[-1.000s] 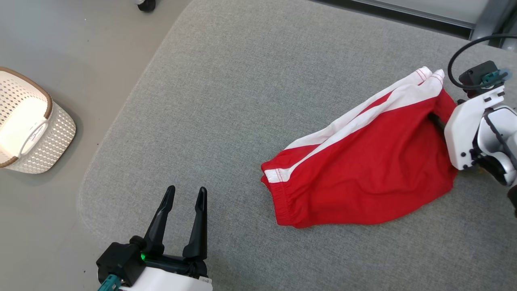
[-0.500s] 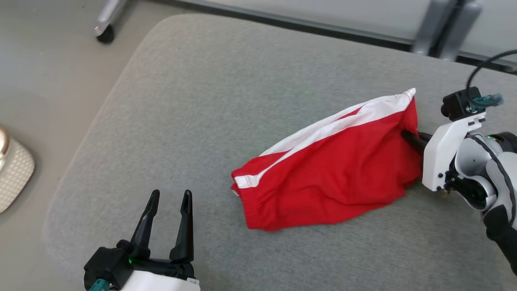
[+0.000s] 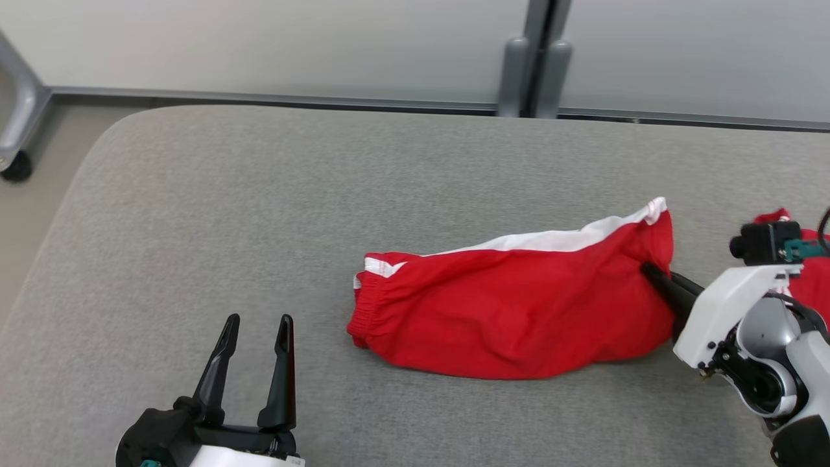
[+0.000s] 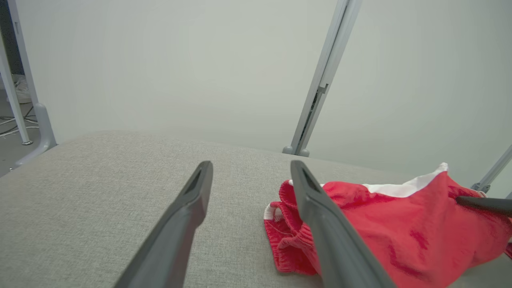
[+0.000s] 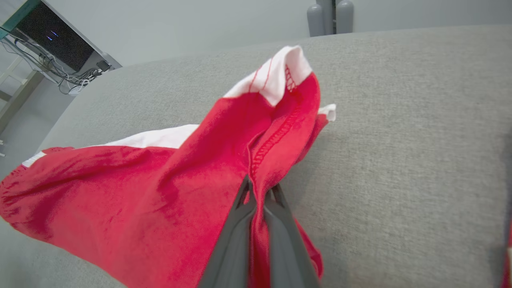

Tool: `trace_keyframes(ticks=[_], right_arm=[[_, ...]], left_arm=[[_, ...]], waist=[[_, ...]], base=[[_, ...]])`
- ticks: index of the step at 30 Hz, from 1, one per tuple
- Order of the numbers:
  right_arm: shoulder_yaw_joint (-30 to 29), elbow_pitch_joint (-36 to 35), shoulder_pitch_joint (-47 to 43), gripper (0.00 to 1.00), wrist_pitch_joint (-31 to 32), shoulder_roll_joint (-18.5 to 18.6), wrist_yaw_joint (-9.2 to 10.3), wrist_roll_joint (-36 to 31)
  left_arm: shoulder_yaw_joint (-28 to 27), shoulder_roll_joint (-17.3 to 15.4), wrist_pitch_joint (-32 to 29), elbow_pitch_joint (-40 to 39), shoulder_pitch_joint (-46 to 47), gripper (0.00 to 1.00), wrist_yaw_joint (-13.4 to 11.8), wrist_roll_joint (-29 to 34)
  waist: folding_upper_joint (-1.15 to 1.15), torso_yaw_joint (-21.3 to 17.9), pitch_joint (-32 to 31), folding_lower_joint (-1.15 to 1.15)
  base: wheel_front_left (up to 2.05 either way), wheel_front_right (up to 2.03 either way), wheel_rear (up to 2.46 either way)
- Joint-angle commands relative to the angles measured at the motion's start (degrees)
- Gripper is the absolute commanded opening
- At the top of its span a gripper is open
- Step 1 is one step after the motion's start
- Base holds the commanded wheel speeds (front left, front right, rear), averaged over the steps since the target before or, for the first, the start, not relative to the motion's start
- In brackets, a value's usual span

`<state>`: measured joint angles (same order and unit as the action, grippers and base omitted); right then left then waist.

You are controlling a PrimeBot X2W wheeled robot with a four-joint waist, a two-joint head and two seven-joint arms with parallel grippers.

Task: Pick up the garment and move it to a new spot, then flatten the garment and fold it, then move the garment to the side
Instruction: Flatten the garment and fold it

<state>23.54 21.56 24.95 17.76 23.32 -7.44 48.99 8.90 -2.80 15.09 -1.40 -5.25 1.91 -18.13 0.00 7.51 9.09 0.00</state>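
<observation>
One garment (image 3: pixel 519 311) hem sits clamped in the right pincer (image 3: pixel 650 271) for carrying; left pincer (image 3: pixel 257 321) (spread wide) idles nearby.

Grey fabric-covered tabletop (image 3: pixel 259 214), rounded far-left corner, 1 red garment (image 3: pixel 519 318) with white side stripe lying right of centre, another red cloth (image 3: pixel 817 285) at right edge.

My right pincer (image 3: pixel 648 271) is clamped on the right end of the red shorts (image 3: pixel 519 318) lying on the grey counter (image 3: pixel 259 207). My left pincer (image 3: pixel 258 319) is spread wide, well apart from them.
</observation>
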Motion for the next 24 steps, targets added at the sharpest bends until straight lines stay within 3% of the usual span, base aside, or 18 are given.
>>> trace_keyframes(ticks=[1,15,19,24], right_arm=[[-2.19,-0.16,-1.98,0.0,-0.22,-0.5,-0.09,0.22],[-14.64,2.08,-5.38,0.0,-0.56,-4.2,-0.09,-4.86],[-16.05,-2.8,-6.01,0.0,0.03,-5.77,-0.1,-6.18],[-14.39,-13.6,-8.83,0.0,3.33,-10.38,-0.1,-7.71]], left_arm=[[-0.33,-0.22,0.07,-0.24,-0.2,1.0,0.22,0.43],[0.07,-0.21,0.07,-0.36,0.21,1.0,0.99,0.49],[0.05,-0.21,0.07,-0.44,0.25,1.0,1.01,0.21],[-0.06,-0.2,0.07,-0.6,0.27,1.0,0.79,-0.26]], waist=[[0.0,-2.73,-1.03,0.0],[0.0,-3.04,-0.08,0.0],[0.0,-2.13,0.37,0.0],[0.0,-0.84,0.79,0.0]], base=[[0.0,0.0,0.0],[0.0,0.0,0.0],[0.0,0.0,0.0],[0.0,0.0,0.0]])
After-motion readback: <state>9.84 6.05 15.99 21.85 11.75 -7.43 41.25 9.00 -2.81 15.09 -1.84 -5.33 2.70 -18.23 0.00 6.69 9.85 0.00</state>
